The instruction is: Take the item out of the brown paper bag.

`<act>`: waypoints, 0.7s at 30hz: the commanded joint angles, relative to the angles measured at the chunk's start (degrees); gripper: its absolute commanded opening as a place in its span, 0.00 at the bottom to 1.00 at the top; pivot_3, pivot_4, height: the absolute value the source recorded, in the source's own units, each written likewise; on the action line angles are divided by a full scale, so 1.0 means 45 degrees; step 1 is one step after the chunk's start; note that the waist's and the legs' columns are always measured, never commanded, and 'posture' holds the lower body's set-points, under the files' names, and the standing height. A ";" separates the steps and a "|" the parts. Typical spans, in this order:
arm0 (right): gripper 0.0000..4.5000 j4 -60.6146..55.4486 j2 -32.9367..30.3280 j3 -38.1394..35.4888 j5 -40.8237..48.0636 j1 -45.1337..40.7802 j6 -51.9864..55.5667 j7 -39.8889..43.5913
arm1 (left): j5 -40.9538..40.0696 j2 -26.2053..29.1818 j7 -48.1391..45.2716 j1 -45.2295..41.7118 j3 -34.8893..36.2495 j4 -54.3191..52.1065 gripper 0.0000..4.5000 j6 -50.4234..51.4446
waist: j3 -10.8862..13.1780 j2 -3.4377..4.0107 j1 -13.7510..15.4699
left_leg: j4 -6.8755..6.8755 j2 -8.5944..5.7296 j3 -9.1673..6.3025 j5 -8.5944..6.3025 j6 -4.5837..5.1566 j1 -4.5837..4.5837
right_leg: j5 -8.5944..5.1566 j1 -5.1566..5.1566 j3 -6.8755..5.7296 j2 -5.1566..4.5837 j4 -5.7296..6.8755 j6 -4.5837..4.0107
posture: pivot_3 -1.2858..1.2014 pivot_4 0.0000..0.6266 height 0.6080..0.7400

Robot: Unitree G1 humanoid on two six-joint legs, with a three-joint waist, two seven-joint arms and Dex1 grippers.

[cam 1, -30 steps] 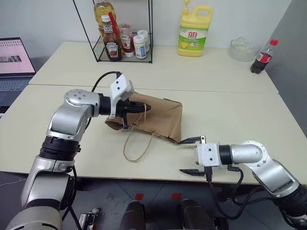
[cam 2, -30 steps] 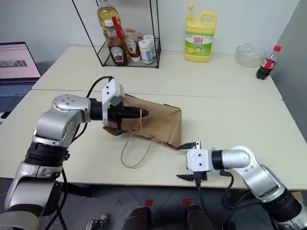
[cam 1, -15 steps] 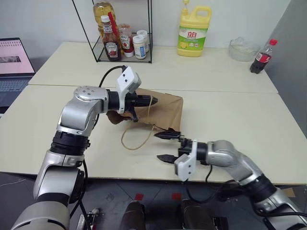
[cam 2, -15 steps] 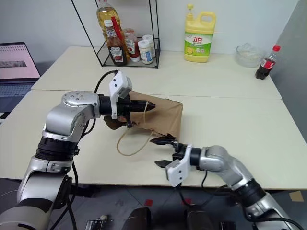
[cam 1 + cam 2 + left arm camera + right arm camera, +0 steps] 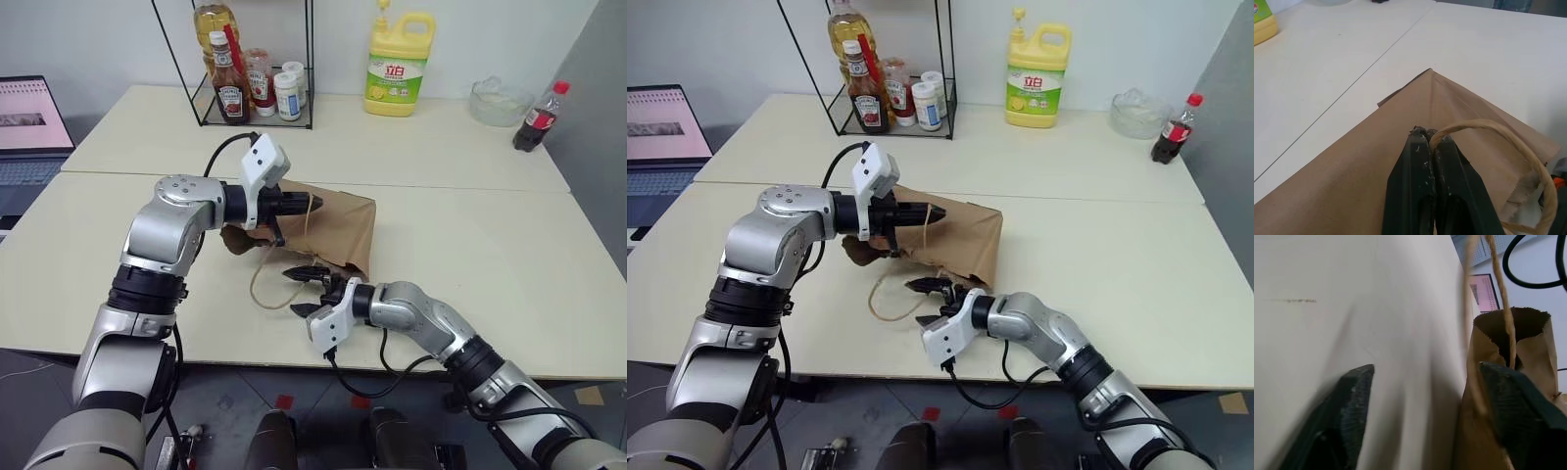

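Swung leftward since earlier, right claw (image 5: 302, 292) gapes near the string loop; left claw (image 5: 1431, 139) pinches the creased brown paper bag's (image 5: 338, 230) thin handle (image 5: 1508, 142) on the matte worktop (image 5: 490, 245).

Your bag (image 5: 328, 230) lies mid-desk (image 5: 490, 245); rack (image 5: 257, 69) and jug (image 5: 397, 64) sit behind it, laptop (image 5: 29, 127) far left.

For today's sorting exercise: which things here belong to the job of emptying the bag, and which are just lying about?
Belong to the job:
brown paper bag
its string handle
left gripper, shut on that handle
right gripper, open

Just lying about:
yellow detergent jug
cola bottle
wire rack
laptop
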 commanded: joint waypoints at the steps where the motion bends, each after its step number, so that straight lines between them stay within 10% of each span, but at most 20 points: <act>1: 0.47 -0.0482 -0.0110 -0.0021 0.0554 0.0159 -0.0049 0.0278 | -0.0019 0.0023 0.0138 -0.0393 0.0290 -0.0173 0.00 -0.0185 | 0.0000 0.0000 -0.0001 | 0.0000 -0.0001 0.0000 0.0000 0.0000 0.0000 | 0.0000 0.0000 0.0000 0.0000 0.0000 0.0000 | 0.52 0.24 1.00; 7: 0.01 -0.0807 -0.0170 -0.0137 0.1139 0.0643 0.0616 0.0833 | -0.0103 -0.0001 0.0322 -0.0584 0.0472 0.0124 0.00 -0.0119 | 0.0000 0.0000 -0.0007 | 0.0000 -0.0001 -0.0001 -0.0001 0.0002 0.0000 | 0.0000 0.0003 -0.0001 0.0000 0.0001 0.0000 | 0.52 0.24 1.00; 21: 0.00 -0.2302 -0.2511 -0.0507 0.1978 0.1620 0.0992 0.2436 | -0.0005 -0.0215 0.1017 -0.1630 0.0930 0.1867 0.00 -0.0618 | -0.0003 -0.0005 0.0081 | 0.0003 -0.0015 -0.0005 -0.0010 0.0018 0.0009 | 0.0000 0.0026 -0.0001 -0.0005 -0.0008 0.0001 | 0.52 0.24 1.00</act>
